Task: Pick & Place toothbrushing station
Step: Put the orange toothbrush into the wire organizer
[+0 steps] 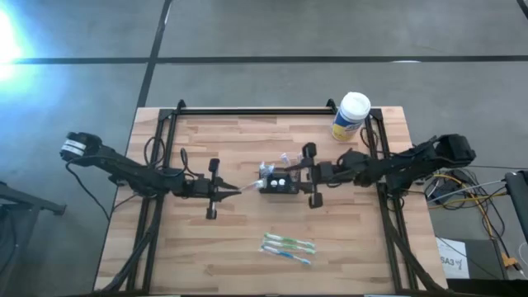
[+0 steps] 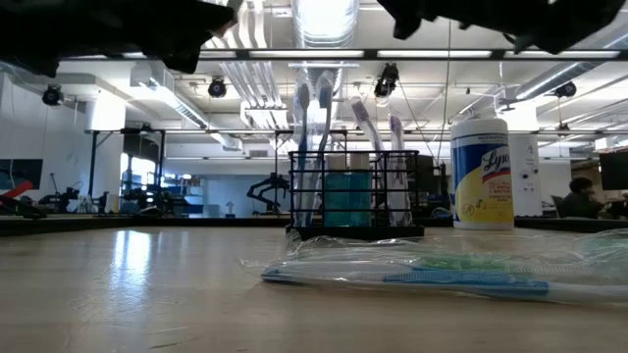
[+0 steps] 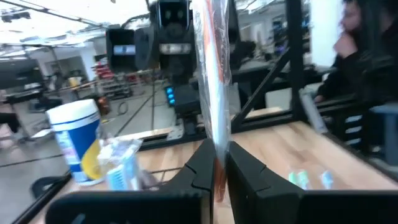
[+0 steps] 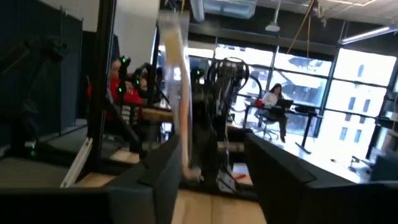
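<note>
The black mesh caddy (image 1: 279,185) stands on its base at the table's middle, with several toothbrushes upright in it in the low view (image 2: 353,191). My left gripper (image 1: 239,190) is just left of the caddy and is shut on a clear-wrapped toothbrush (image 3: 214,81). My right gripper (image 1: 290,175) is at the caddy's right side and is open (image 4: 214,174). A clear wrapped strip (image 4: 175,93) stands next to one of its fingers. More wrapped toothbrushes (image 1: 287,247) lie flat near the front edge. My left gripper pinches the clear wrapper (image 3: 216,146) between its two fingers, which come in level from the table's left. The wrapped toothbrush stands upright above the fingers. Its lower end is hidden by the fingers. My right gripper: I cannot tell whether its finger (image 4: 163,171) touches the clear strip.
A yellow wipes canister with a white lid (image 1: 351,115) stands at the far right corner. The wrapped toothbrushes (image 2: 442,270) lie between the caddy and the near edge. A person (image 3: 367,56) sits beyond the table's right side.
</note>
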### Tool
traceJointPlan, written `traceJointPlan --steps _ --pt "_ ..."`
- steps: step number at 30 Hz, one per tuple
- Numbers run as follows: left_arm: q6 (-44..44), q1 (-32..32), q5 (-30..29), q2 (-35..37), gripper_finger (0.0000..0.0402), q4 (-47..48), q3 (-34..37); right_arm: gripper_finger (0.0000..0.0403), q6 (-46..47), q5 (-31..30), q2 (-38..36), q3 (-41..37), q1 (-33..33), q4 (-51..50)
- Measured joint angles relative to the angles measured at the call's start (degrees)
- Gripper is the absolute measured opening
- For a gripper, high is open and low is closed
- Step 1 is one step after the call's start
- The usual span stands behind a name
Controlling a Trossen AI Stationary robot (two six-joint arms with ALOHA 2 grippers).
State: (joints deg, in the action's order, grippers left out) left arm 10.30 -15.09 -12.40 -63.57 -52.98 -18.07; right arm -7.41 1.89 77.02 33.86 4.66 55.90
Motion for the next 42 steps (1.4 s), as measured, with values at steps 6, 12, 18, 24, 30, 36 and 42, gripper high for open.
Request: traceJointPlan --steps 6,12,18,24,30,36,42 --pt "2.28 -0.02 -0.54 -4.06 0.0021 -0.19 -2.06 0.0210 1.20 4.06 5.85 6.49 -0.10 -0.02" --pt "4.50 -0.01 -0.57 -8.17 0.0021 -0.06 -4.84 0.0221 3.26 8.00 11.42 11.22 -0.61 0.15" --pt "5.48 0.39 -1.87 -9.69 0.0021 -0.25 -6.29 0.0221 7.25 16.31 12.57 12.07 -1.75 2.26" --pt "5.55 1.60 -2.00 -9.53 0.0021 0.20 -6.61 0.0221 7.67 19.83 12.45 11.89 -1.70 2.73" --pt "4.88 2.02 -1.88 -9.65 0.0021 0.65 -6.79 0.0215 8.85 19.53 12.45 11.89 -1.72 3.02" --pt "4.48 2.38 -1.86 -9.73 0.0021 1.10 -6.77 0.0172 8.84 18.30 13.19 12.34 -1.72 3.20" --pt "3.77 2.64 -1.79 -9.73 0.0021 1.78 -6.77 0.0106 8.76 17.44 16.53 15.16 -1.72 3.12"
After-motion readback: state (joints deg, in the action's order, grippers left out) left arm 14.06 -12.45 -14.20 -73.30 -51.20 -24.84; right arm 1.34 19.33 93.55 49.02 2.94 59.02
